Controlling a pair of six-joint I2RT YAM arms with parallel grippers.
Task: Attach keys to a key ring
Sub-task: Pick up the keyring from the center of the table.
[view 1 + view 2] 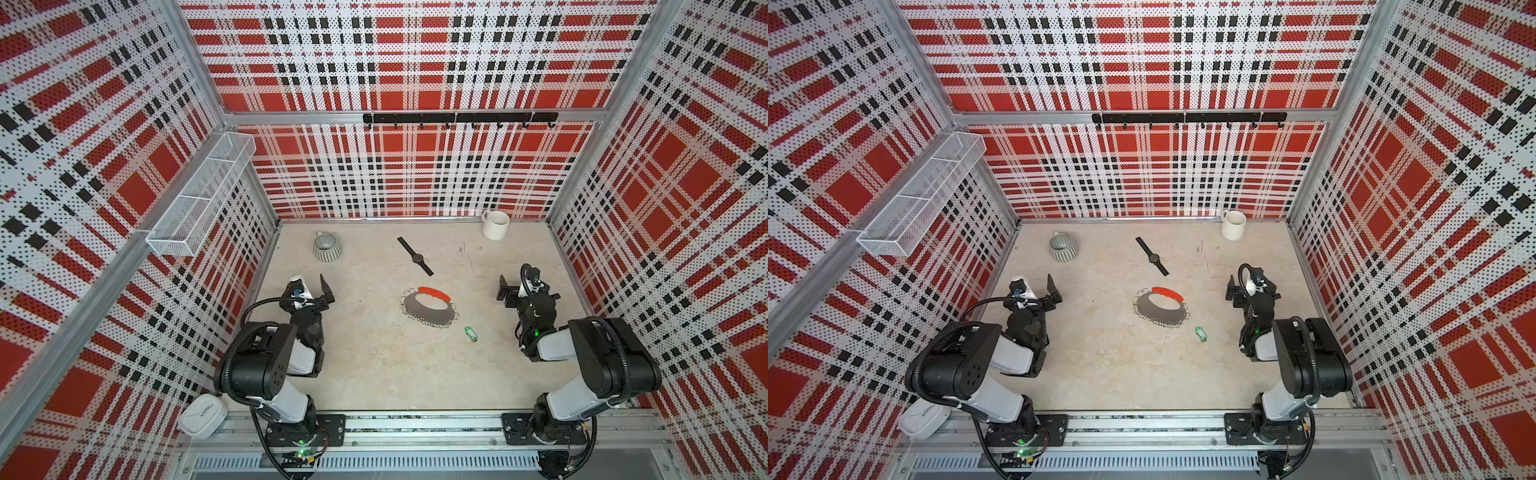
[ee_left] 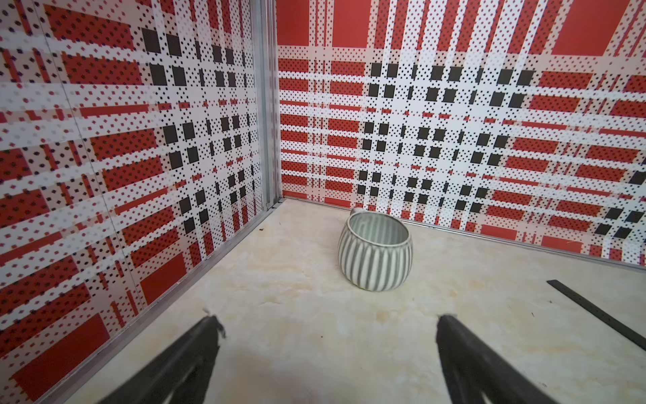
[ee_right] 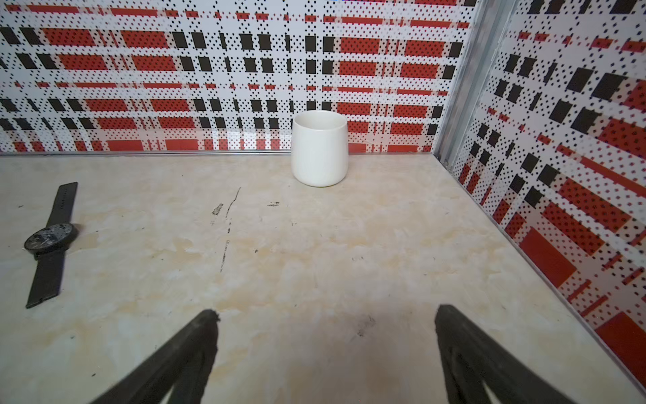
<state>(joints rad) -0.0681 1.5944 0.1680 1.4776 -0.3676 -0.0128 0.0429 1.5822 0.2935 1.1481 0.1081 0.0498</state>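
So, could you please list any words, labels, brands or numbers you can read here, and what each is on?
No legible text anywhere.
The black wristwatch dial has pale marks, too small and blurred to read.
The white clock face is too blurred to read.
The white mug is plain.

walls: red-black-white plaid panels | floor: beige marbled tabletop | fixtures: white mesh shelf, black hook rail

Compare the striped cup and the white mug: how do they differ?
The striped cup is grey-green with vertical ribs; the white mug is plain and smooth. The striped cup is squat and bulging; the white mug is taller and straighter-walled. The striped cup stands back left, the white mug back right. Both stand upright.
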